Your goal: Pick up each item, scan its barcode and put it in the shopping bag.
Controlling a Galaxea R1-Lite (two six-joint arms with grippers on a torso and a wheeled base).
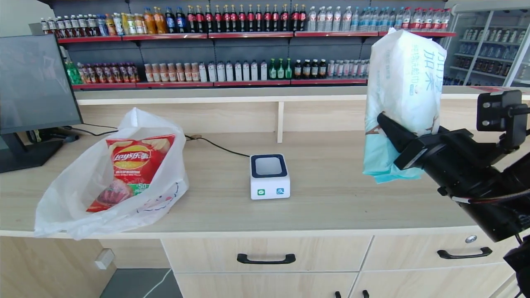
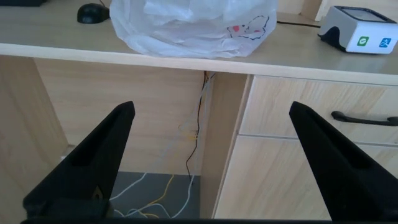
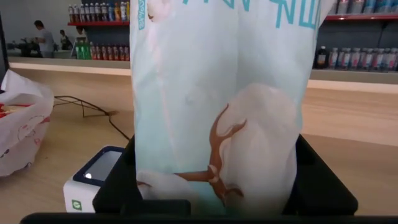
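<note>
Head view gives me the long wooden counter (image 1: 331, 198) running across the frame. Over its right end my right arm (image 1: 463, 165) comes up from the lower right, forearm angled toward the middle, and the right gripper (image 1: 399, 130) is clamped on the tissue pack (image 1: 403, 78). The pack stands upright in the air, well above the countertop. It is gripped low on its body, so most of it rises over the fingers and its teal bottom hangs below them. From the right wrist view I see a finger on each side of the pack, pressed against it.

The white shopping bag (image 1: 62, 194) lies on the counter's left part with its mouth open and a red chips bag (image 1: 134, 165) inside. The scanner (image 1: 269, 176) sits on the counter between the bag and the held pack, apart from both, window facing up.

My left gripper (image 2: 211, 118) hangs a little above the level of the counter's edge, facing the cabinet front (image 2: 124, 112), released, its fingers spread wide.
</note>
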